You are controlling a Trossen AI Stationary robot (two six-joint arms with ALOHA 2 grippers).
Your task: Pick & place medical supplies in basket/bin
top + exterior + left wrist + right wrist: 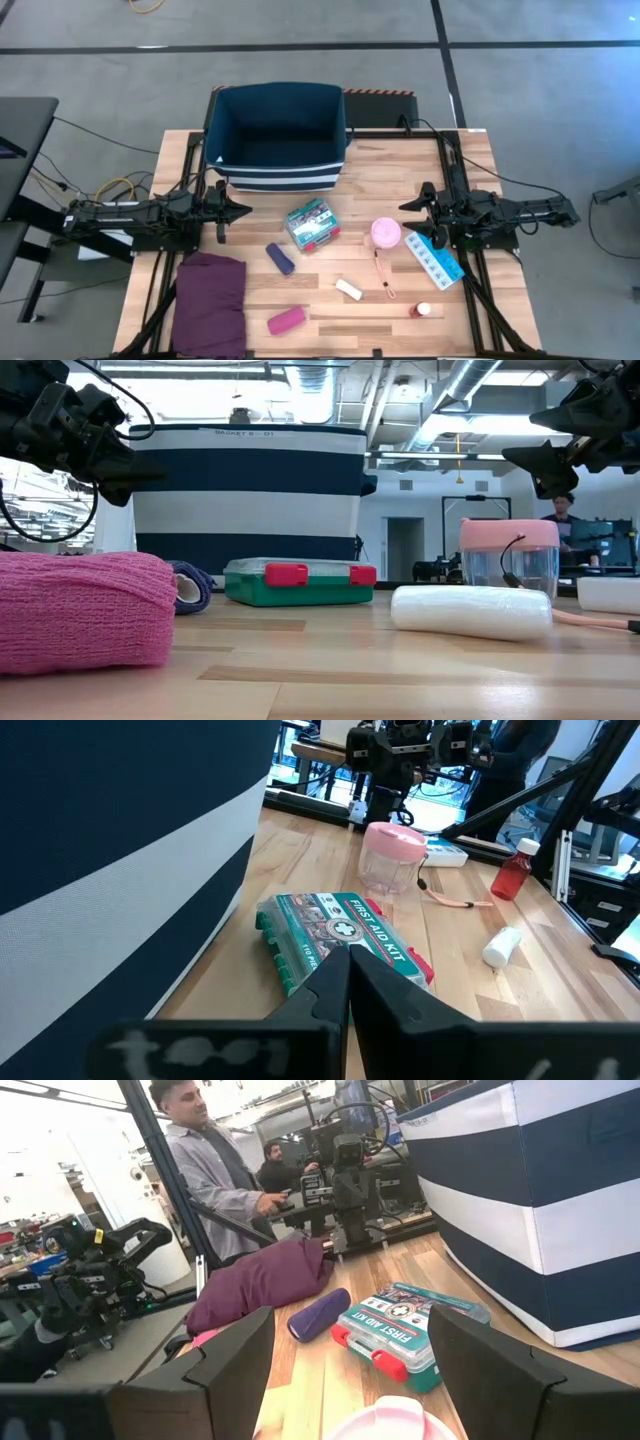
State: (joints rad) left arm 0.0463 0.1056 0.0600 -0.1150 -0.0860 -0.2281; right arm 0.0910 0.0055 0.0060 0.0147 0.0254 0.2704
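While both my arms hang above the table without touching anything, my left gripper (243,209) is clenched tight on nothing, just in front of the striped navy bin (278,136). My right gripper (412,204) stands wide apart and empty, near the pink round tub (386,233). The bin sits at the table's far edge. The supplies lie on the wood in front of it: the green-red first-aid case (312,224) near the bin, the purple roll (280,258), the white tube (348,289), the magenta roll (286,320), the blue-white pill strip (434,260) and the small red bottle (423,310). A folded purple cloth (210,303) lies beneath my left arm.
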